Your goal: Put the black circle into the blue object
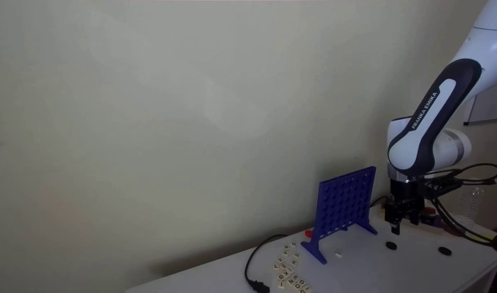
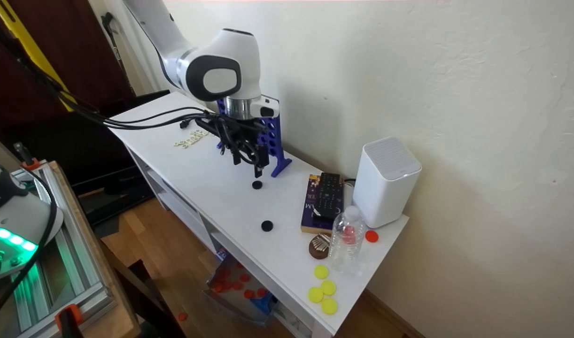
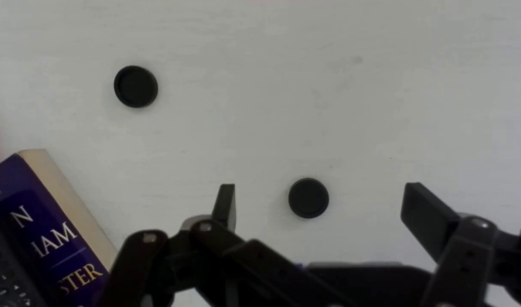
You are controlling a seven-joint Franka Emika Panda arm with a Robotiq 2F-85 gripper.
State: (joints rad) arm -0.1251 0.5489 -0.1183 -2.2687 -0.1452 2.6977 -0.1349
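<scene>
Two flat black circles lie on the white table. The nearer one shows in both exterior views (image 1: pixel 391 245) (image 2: pixel 257 185) and between my fingers in the wrist view (image 3: pixel 308 198). The second black circle (image 1: pixel 445 251) (image 2: pixel 267 226) lies farther off, at the upper left in the wrist view (image 3: pixel 136 87). My gripper (image 1: pixel 404 225) (image 2: pixel 247 165) (image 3: pixel 320 192) is wide open and empty, pointing down, above the table near the nearer circle, not touching it. The blue grid frame (image 1: pixel 345 200) stands upright by the wall beside my gripper; the arm partly hides it in an exterior view (image 2: pixel 278 141).
A dark book (image 2: pixel 310 213) (image 3: pixel 51 230) with a black remote (image 2: pixel 329 195) on it lies near the wall. Behind are a white box (image 2: pixel 385 183), a clear bottle (image 2: pixel 347 241) and yellow discs (image 2: pixel 329 287). Letter tiles (image 1: pixel 287 270) and a black cable (image 1: pixel 248 260) lie beyond the frame.
</scene>
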